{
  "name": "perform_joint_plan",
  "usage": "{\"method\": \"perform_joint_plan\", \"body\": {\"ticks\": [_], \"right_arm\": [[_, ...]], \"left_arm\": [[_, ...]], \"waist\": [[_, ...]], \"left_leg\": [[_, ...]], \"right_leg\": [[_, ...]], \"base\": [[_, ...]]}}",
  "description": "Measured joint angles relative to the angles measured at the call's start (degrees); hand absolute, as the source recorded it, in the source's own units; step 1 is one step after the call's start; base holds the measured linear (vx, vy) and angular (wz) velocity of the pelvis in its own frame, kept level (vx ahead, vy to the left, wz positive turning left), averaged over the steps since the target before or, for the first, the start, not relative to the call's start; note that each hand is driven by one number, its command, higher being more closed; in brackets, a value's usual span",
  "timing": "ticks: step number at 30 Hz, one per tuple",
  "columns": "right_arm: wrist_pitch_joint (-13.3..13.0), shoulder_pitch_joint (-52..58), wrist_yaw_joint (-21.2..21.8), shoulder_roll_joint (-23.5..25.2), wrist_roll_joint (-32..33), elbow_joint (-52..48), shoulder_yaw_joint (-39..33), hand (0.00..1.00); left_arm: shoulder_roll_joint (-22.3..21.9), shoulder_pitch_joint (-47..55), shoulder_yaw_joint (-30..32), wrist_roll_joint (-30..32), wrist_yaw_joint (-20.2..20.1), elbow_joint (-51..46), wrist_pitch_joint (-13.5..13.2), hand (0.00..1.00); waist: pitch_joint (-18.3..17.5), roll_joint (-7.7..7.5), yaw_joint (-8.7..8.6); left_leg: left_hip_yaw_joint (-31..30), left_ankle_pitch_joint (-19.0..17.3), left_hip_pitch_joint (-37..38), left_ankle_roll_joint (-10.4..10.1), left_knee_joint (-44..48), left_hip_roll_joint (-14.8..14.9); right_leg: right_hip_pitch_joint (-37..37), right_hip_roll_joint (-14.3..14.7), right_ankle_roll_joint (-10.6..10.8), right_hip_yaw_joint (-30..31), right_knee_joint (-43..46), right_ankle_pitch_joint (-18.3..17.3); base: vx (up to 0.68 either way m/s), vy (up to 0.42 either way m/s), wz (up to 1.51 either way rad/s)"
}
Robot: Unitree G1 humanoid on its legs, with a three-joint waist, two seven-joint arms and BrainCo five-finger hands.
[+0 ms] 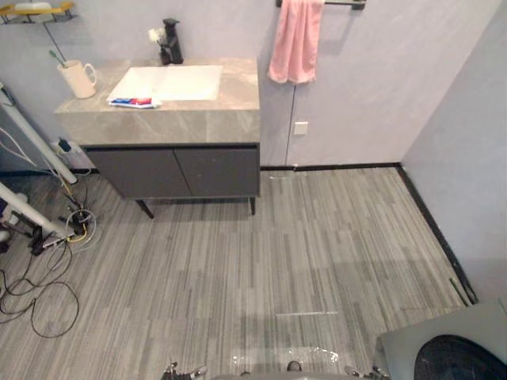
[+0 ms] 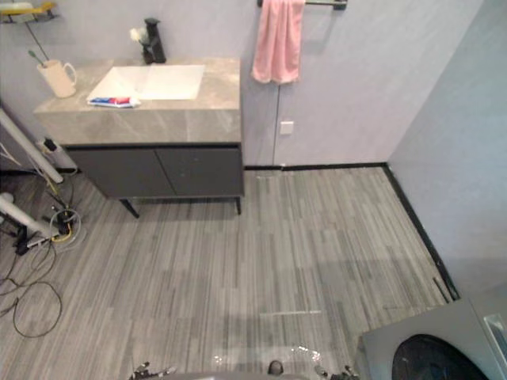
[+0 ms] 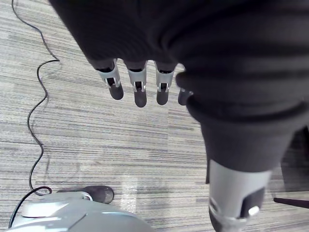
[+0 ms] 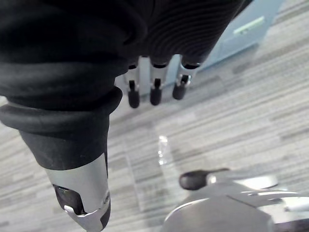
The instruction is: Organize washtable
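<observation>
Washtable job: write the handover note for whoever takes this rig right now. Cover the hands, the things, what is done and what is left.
Hands: left hand open and empty, hanging over the floor; right hand the same.
The washtable stands across the floor against the wall, likely out of reach from here.
On it: a cup holding a toothbrush near the front left corner; a toothpaste tube lying at the front left edge of the sink.
Done: nothing visible.
Left: walk up, then probably put the tube away by the cup.
</observation>
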Motion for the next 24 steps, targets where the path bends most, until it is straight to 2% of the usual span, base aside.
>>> {"method": "perform_joint_plan", "body": {"ticks": [8,21,24], "right_arm": [[0.0,-4.9,0.1,0.8,-4.1,-0.1,0.2,0.00],[0.1,-5.8,0.1,2.8,-1.4,-0.3,0.2,0.00],[0.1,-5.9,0.1,3.1,-0.6,-0.7,-0.2,0.00]], "left_arm": [[0.3,-1.3,-0.1,1.2,-0.4,0.0,0.0,0.00],[0.5,-2.0,-0.2,2.1,-1.1,0.0,0.0,0.00],[0.7,-2.8,-0.2,2.1,-1.1,-0.1,0.0,0.00]], "waist": [[1.7,-0.37,0.16],[3.2,-0.56,0.12],[4.2,-0.89,0.14]], "left_leg": [[0.0,0.0,0.6,0.0,-0.5,0.0],[0.0,-0.1,0.4,0.0,-0.4,0.0],[0.0,-1.2,-1.1,-0.8,2.3,0.3]], "right_leg": [[1.2,0.0,0.5,-0.1,-1.1,0.3],[1.2,0.0,0.5,-0.1,-1.1,0.3],[1.1,0.0,0.4,-0.2,-1.0,0.2]], "base": [[-0.01,-0.001,0.00],[-0.01,-0.001,0.00],[-0.02,-0.007,0.04]]}}
